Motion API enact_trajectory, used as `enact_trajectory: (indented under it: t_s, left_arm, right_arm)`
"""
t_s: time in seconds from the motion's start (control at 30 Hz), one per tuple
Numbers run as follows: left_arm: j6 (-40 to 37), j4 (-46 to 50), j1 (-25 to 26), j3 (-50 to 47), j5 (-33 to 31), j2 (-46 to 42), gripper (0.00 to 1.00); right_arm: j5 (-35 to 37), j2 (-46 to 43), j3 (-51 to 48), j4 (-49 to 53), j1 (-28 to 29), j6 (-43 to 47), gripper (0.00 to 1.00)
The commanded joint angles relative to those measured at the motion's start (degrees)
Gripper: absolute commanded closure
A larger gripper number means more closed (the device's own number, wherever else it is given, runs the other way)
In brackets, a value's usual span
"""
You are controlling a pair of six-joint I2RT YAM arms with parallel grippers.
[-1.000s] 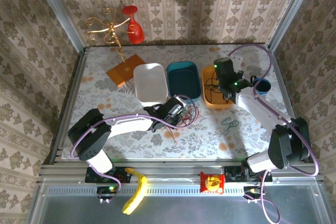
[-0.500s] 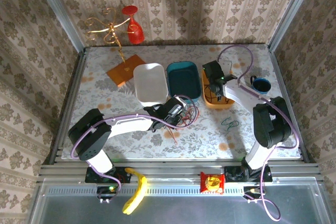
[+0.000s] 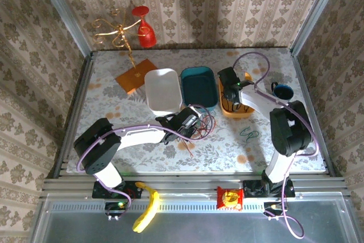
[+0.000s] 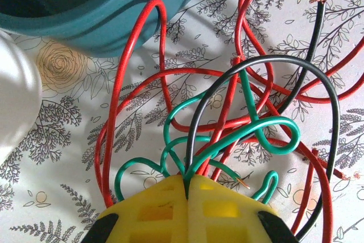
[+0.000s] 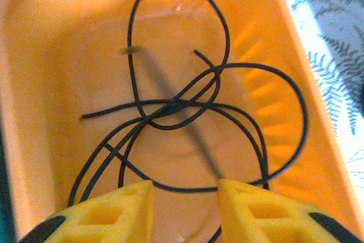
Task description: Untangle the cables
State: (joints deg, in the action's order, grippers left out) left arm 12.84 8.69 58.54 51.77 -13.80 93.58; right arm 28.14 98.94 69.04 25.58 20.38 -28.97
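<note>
Left gripper (image 4: 187, 186) pinches the cables (image 4: 228, 103); the tangle fans directly ahead of it, beside the teal tray (image 4: 85, 21). Right gripper (image 5: 185, 194) hangs partly open over black strands (image 5: 170, 109) in the orange tray (image 5: 51, 55).

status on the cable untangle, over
Left gripper shut on tangled cables. Right gripper open above black cables in orange tray. Teal tray close beside tangle.

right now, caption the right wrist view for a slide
Open right hand hovers over black cables coiled in the orange tray.
</note>
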Motion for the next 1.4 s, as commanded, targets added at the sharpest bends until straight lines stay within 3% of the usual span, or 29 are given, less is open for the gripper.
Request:
enact_trajectory:
  t_s: [0.0, 0.27, 0.37, 0.5, 0.73, 1.0, 1.37]
  left_arm:
    - [-0.7, -0.9, 0.5, -0.7, -0.5, -1.9, 1.0]
    - [-0.8, -1.7, 0.5, -1.1, 0.1, -2.4, 1.0]
    - [-0.9, -1.8, 0.5, -1.0, 0.5, -2.3, 1.0]
    - [-1.1, -1.9, 0.5, -0.9, 0.8, -2.0, 1.0]
    - [-1.3, -2.5, 0.6, -1.1, 1.3, -2.2, 1.0]
    - [-1.6, -2.5, 0.7, -0.7, 1.8, -2.0, 1.0]
    - [-1.8, -1.9, 0.7, -0.6, 2.3, -1.9, 1.0]
  right_arm:
    - [2.8, -6.9, -1.3, 0.8, -0.3, -1.4, 0.62]
    - [2.5, -18.6, -4.6, 0.0, 0.2, 0.1, 0.59]
    - [-5.8, -22.5, -7.3, -0.1, 1.7, 2.7, 0.6]
    - [-22.3, -25.0, -15.0, -2.6, 6.3, 3.7, 0.6]
    - [-41.6, -20.2, -22.5, -9.2, 10.9, 3.7, 0.62]
    - [-42.5, -10.0, -18.4, -9.2, 10.9, 4.6, 0.65]
    - [-39.7, -3.2, -14.9, -10.1, 10.9, 6.7, 0.72]
